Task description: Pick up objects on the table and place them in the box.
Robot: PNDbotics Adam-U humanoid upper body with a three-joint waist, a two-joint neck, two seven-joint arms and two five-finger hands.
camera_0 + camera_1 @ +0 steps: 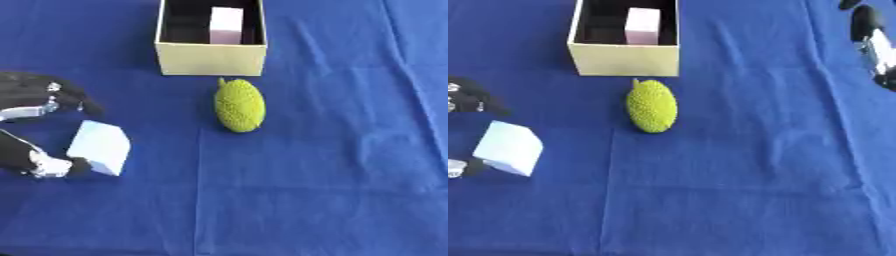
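A pale blue cube (99, 146) sits tilted at the left of the blue table. My left hand (42, 98) comes in from the left edge and is open round it, fingers above and thumb (54, 167) against its lower left corner. A knobbly green fruit (239, 105) lies on the cloth in the middle, just in front of the cream box (210, 59). The box stands open at the top centre, with a pale pink block (227, 25) inside. Part of my right hand (871, 41) shows at the upper right edge, far from the objects.
The blue cloth (332, 190) covers the whole table, with a few creases. Nothing else lies on its front and right parts.
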